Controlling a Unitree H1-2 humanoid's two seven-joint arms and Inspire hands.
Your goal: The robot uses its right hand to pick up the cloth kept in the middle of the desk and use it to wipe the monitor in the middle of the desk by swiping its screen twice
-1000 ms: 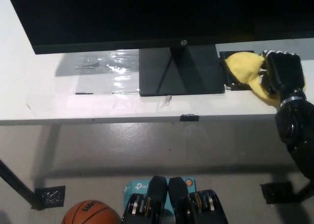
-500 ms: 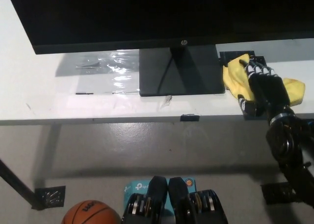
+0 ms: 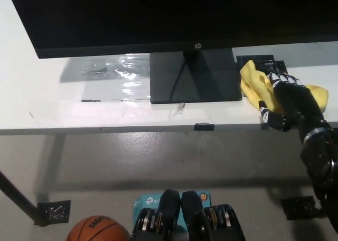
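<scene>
The yellow cloth (image 3: 252, 85) lies spread on the white desk (image 3: 63, 111), just right of the monitor's stand base (image 3: 194, 75). My black right hand (image 3: 288, 102) rests over the cloth's middle near the desk's front edge. Its fingers are apart and stretched across the fabric, not closed on it. One end of the cloth shows to the right of the hand. The black monitor (image 3: 158, 19) fills the top of the head view, with its lower bezel above the cloth. My white left hand is out of view.
A black pad (image 3: 257, 58) sits under the cloth's far edge. Clear plastic film (image 3: 117, 69) lies on the desk left of the stand. On the floor below are a basketball (image 3: 98, 230), a blue box (image 3: 140, 202) and desk-leg feet.
The right hand moved slightly left over the bunched cloth, which then spread out on the desk. Since then the hand has drawn back slightly toward the desk's front edge with its fingers loosened.
</scene>
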